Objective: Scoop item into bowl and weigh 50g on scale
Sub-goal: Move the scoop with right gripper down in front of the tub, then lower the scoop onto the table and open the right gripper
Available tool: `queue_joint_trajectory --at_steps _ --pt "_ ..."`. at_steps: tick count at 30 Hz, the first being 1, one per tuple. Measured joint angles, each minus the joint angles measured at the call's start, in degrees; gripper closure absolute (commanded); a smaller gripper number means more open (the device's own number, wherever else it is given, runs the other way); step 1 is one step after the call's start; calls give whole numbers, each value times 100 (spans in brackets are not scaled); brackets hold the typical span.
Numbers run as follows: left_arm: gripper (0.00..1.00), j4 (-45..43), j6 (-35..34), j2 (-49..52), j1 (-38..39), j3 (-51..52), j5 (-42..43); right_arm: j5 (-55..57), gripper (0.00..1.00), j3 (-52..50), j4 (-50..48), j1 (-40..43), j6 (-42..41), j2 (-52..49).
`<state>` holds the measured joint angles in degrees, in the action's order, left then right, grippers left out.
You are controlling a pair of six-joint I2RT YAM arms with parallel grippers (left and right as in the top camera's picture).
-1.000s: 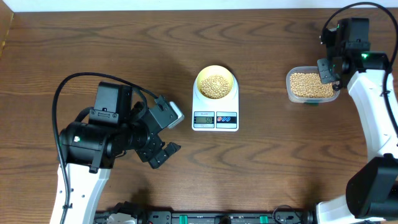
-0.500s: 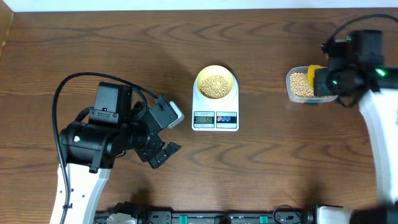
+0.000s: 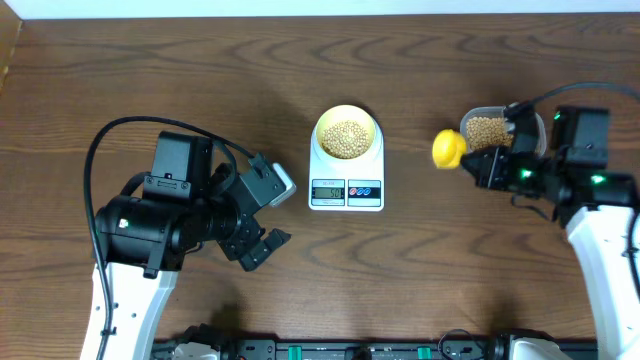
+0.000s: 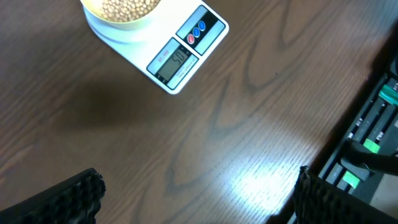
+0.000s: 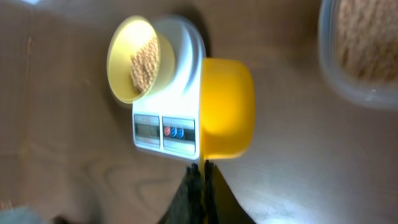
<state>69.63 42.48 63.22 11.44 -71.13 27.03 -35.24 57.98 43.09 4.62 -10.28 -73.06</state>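
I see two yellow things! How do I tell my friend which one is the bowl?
Find the white scale in the middle of the brown table. The bowl sits right on its round platform. It is pale yellow and holds tan beans, while the brighter yellow scoop is off to the side, gripped by the right arm's fingers.

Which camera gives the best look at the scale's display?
The left wrist view: the display is large, sharp and unblocked. Overhead shows it tiny, with the digits just readable. The right wrist view shows it small and blurred.
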Motion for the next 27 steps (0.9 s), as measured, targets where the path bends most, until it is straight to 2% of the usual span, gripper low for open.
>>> queue_joint_trajectory --at_steps 3,5,8,12,16,20,21,22,25,27 --pt "1 -4 0 -2 0 -4 -2 -177 99 -1073 -1611 37 -752 -33" --pt "1 7 0 -2 -4 -7 2 -247 99 -1978 -3056 50 -1421 -37" --pt "1 4 0 -2 -4 -7 0 -258 99 -2662 -3960 50 -1978 -37" --pt "1 2 0 -2 -4 -7 0 -256 99 -3381 -4109 153 -2555 -37" --pt "1 2 0 -2 -4 -7 0 -730 99 -3442 -3941 713 -2465 -35" --pt "1 2 0 -2 -4 -7 0 -1270 99 -3445 -3296 1467 -2103 -33" --pt "1 2 0 -2 -4 -7 0 -1388 96 -3449 -3003 1720 -1945 -31" --pt "1 4 0 -2 -4 -7 2 -1469 86 -3449 -2833 1875 -1836 -31" --pt "1 -2 0 -2 -4 -7 0 -1631 70 -3451 -2094 2260 -1231 -31" --pt "1 2 0 -2 -4 -7 2 -1624 50 -3462 -1952 2306 -905 -31"
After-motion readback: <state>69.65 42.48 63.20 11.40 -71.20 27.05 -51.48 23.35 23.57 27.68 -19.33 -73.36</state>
